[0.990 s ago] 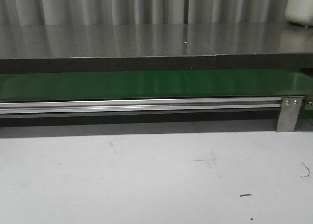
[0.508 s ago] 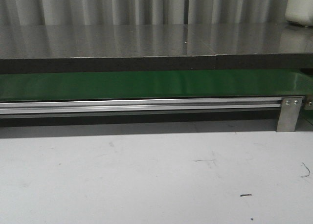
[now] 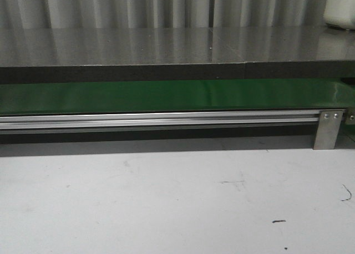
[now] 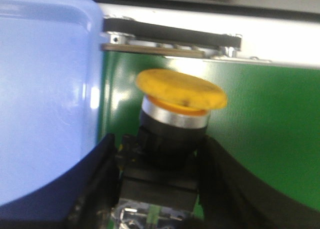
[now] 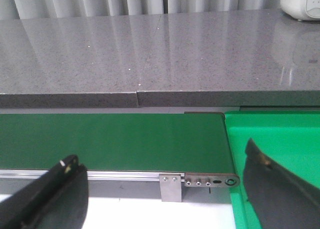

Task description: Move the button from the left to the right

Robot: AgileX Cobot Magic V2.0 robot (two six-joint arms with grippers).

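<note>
Left gripper [image 4: 159, 189] clenches the button [image 4: 175, 124] over the green belt [image 4: 270, 124]; right gripper [image 5: 165, 189] hangs spread, empty

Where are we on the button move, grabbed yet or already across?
Done: the left gripper has its fingers on both sides of the button's black body, beside the blue bin over the green belt. In hand: the grasp; contact looks likely, lift unclear. Left: the whole transfer. The right gripper is open and holds nothing, near the green tray.
</note>
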